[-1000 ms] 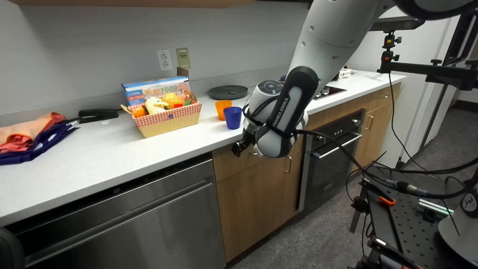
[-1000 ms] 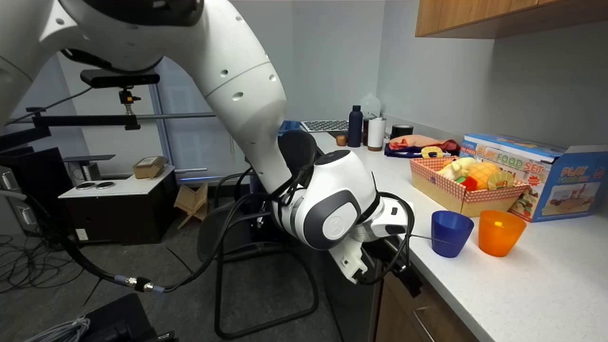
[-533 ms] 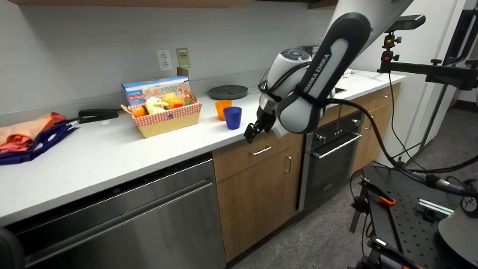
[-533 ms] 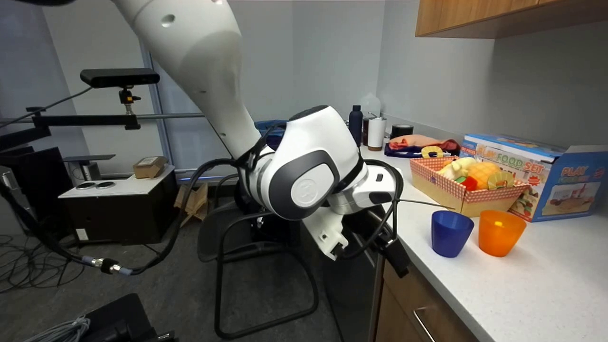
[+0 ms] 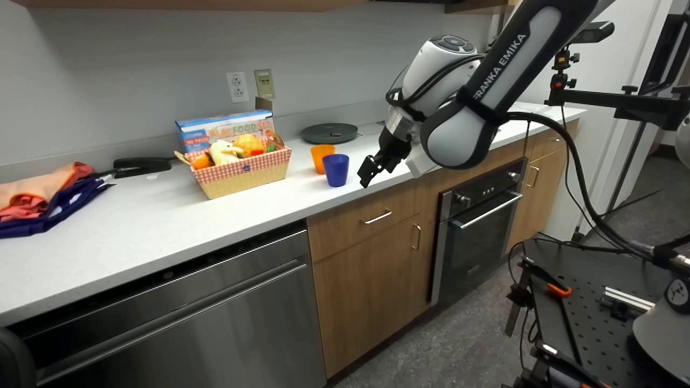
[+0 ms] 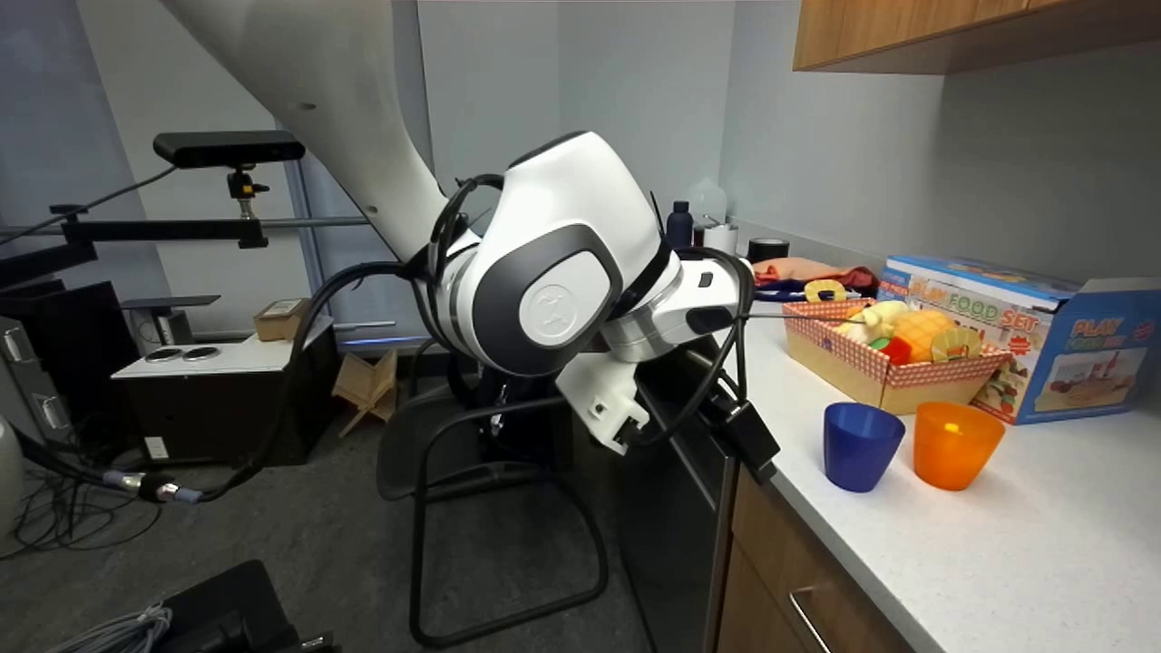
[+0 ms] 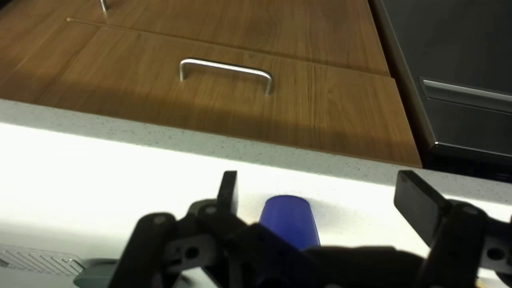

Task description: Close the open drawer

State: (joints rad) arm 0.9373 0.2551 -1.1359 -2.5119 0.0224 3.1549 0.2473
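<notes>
The drawer [image 5: 349,225] sits directly under the front edge of the counter [image 5: 135,231], its wood front facing away from the counter's back, out over the floor [image 5: 431,345]. Its long axis lies level and runs with the counter's front edge; the handle [image 7: 226,67], a thin silver bar, runs the same way. The drawer looks pushed in beneath the counter, its front about in line with the door [image 5: 366,291] lower down; whether it is fully home I cannot tell.

The gripper [image 7: 321,192] hangs by the counter's front edge, tilted downward, its fingers [image 7: 416,206] wide apart. The handle, below the counter, is well apart from them. The blue cup [image 7: 290,222] stands upright near the counter's front edge and shows in the gap between the fingers in the wrist view. The orange cup [image 5: 322,153] stands just beside it, farther in on the counter. Toward the counter's back are the basket [image 5: 248,182], the box [image 5: 221,129] and the plate [image 5: 329,133]. Under the counter's front edge are also the dishwasher [image 5: 215,331] and the oven [image 5: 477,242].
</notes>
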